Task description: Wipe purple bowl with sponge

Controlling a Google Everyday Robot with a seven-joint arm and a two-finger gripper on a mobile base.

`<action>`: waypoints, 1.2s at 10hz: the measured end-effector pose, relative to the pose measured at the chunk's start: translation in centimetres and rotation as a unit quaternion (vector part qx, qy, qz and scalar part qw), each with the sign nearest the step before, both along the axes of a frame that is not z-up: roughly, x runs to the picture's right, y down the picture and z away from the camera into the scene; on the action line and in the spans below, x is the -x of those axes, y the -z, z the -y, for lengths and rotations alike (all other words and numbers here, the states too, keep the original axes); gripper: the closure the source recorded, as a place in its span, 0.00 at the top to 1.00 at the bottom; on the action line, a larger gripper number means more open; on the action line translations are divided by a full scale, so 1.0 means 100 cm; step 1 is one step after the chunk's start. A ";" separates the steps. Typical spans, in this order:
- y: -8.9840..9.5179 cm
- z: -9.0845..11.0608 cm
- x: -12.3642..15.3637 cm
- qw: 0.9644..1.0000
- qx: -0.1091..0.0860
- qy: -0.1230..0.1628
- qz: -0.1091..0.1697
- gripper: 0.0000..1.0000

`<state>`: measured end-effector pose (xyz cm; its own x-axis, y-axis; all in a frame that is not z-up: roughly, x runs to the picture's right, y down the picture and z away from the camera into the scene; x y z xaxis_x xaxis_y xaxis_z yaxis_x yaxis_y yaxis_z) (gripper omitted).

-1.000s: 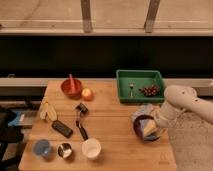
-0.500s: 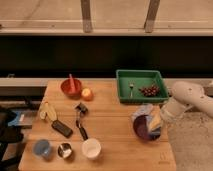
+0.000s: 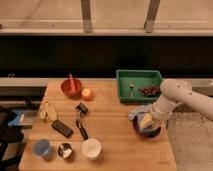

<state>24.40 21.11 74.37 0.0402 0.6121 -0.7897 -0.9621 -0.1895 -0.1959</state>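
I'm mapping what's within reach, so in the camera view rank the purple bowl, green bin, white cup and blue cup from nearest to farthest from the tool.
The tool sits over the table's right side.
1. Purple bowl, directly beneath it.
2. Green bin, behind it at the back.
3. White cup, front centre.
4. Blue cup, front left corner.

The surface [image 3: 112,132] looks like matt pale wood; the green bin [image 3: 139,85] smooth plastic; the gripper [image 3: 148,120] sits over the glossy purple bowl [image 3: 148,131].
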 end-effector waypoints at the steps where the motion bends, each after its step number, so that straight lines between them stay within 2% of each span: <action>1: 0.005 -0.005 0.001 1.000 0.000 0.003 0.002 0.00; 3: 0.014 -0.018 -0.010 1.000 0.006 -0.001 -0.008 0.00; 5: 0.020 -0.023 -0.037 0.999 0.008 -0.019 -0.032 0.00; 6: 0.019 -0.020 -0.051 0.999 0.006 -0.027 -0.045 0.00; 8: 0.010 -0.003 -0.063 0.998 -0.002 -0.033 -0.056 0.00; 9: 0.006 0.003 -0.061 0.998 -0.005 -0.032 -0.054 0.00; 12: -0.001 0.011 -0.026 0.999 -0.010 -0.014 -0.035 0.00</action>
<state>27.00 20.01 74.48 -0.0312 0.6276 -0.7779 -0.9679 -0.2132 -0.1332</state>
